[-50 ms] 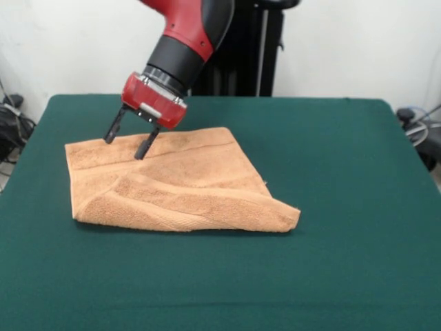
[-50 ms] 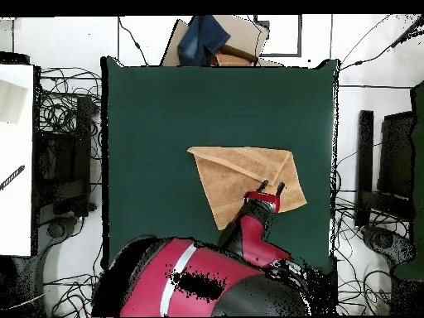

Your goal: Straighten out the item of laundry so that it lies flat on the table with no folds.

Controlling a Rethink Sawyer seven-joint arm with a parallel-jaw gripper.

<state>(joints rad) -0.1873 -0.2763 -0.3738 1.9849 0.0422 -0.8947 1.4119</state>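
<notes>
Left of table: cables (image 2: 62, 124) tangle over the floor beside the table's edge in the overhead view, and a white surface (image 2: 16, 157) fills that picture's left side.
Table: the table (image 1: 344, 179) is covered in plain dark green cloth and is far larger than the towel.
Gripper: the gripper (image 1: 128, 143) hangs tilted from a red wrist above the towel's far left corner in the front view; its two dark fingers (image 1: 147, 145) stand apart with a clear gap between them, holding nothing.
Finger contact: both fingers hover above the towel, well inside its far edge, and neither one presses on the fabric.
Arm: the red and black arm (image 1: 186, 31) comes down from above and slants toward the towel.
Towel: the peach-orange terry towel (image 1: 179, 183) lies left of the table's middle in the front view, well inside all the table's edges.
Towel shape: it is not flat; a broad flap is folded over along the near side, its paler hemmed edge running diagonally across the cloth.
Right corner: the fold ends in a thick, blunt point at the near right.
Overhead outline: the towel (image 2: 228, 178) reads as an uneven wedge, with the gripper (image 2: 269, 187) over the side nearest the robot's base.
Far edge overhead: a cardboard box (image 2: 240, 40) with a dark blue cloth (image 2: 203, 37) on it sits just beyond the table.
</notes>
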